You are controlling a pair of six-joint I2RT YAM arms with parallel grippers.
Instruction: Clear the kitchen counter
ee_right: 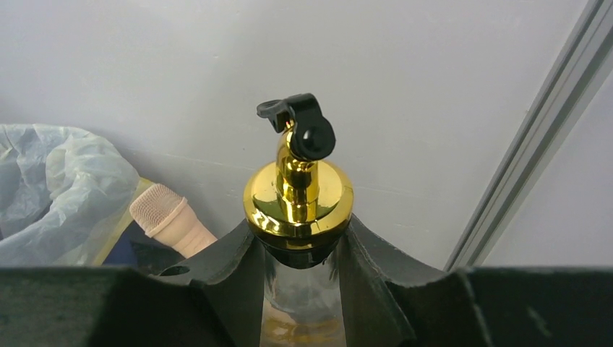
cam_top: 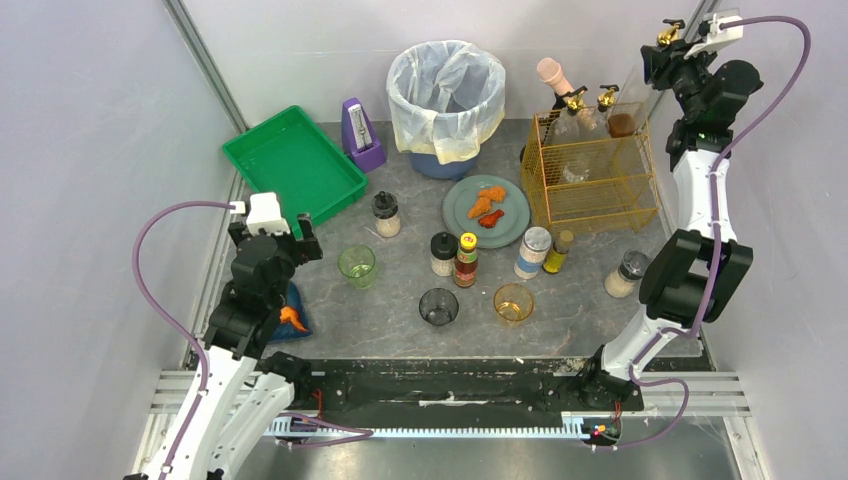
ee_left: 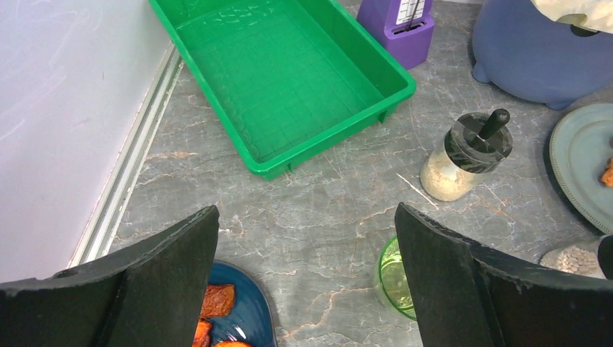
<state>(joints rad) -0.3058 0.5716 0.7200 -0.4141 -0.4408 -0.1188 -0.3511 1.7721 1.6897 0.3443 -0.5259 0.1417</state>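
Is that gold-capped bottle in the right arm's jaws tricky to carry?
Probably slippery and breakable: the bottle looks like smooth clear glass. Held high at the neck, just under the gold cap, it could swing or slide.

Plain pale walls close the space on three sides: a far wall (cam_top: 320,40), a left wall (cam_top: 80,150) and a right wall (cam_top: 790,280), all bare, matt, greyish white with a faint lilac tint. A silver metal post (cam_top: 204,62) stands in the far left corner and another (ee_right: 528,137) in the far right. A pale metal channel (ee_left: 126,173) lies along the foot of the left wall, and a black metal rail (cam_top: 440,385) on silver bars (cam_top: 725,390) crosses the near edge. The light is soft and even, leaving only faint shadows.
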